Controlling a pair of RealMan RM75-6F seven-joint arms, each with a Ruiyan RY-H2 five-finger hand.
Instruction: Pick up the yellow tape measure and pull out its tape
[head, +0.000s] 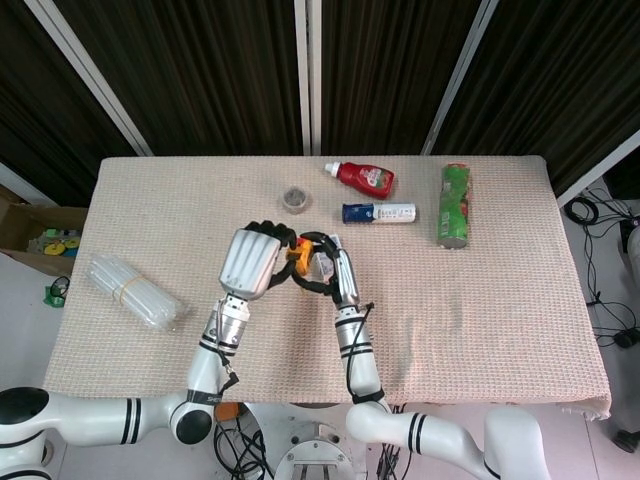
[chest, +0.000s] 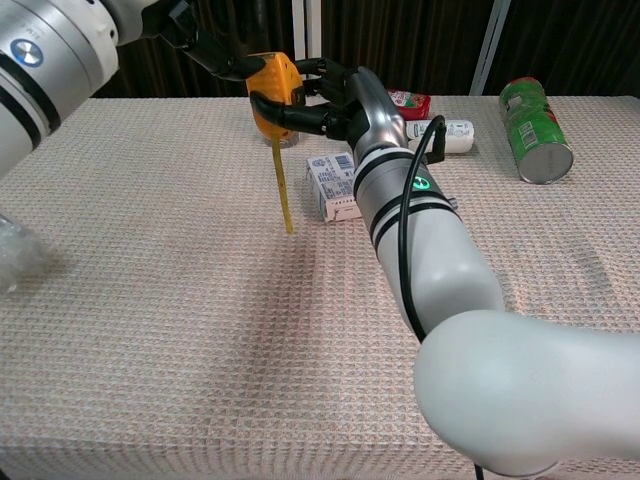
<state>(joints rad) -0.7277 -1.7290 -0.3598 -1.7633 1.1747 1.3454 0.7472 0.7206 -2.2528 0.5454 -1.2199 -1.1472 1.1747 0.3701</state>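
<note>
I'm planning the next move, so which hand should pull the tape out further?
Probably the left hand: the right hand already grips the yellow tape measure, whose tape hangs free below, and the left fingers only touch the case.

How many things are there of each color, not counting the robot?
Red: 1, ketchup bottle
Green: 1, can
Yellow: 1, tape measure
Blue-and-white: 2, bottle, carton
Clear: 1, plastic bundle
Grey: 1, tape roll
Total: 7

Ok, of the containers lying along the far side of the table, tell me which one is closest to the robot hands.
The white bottle with the blue end. It lies nearer the robot hands than the red ketchup bottle behind it and the green can off to the right.
</note>
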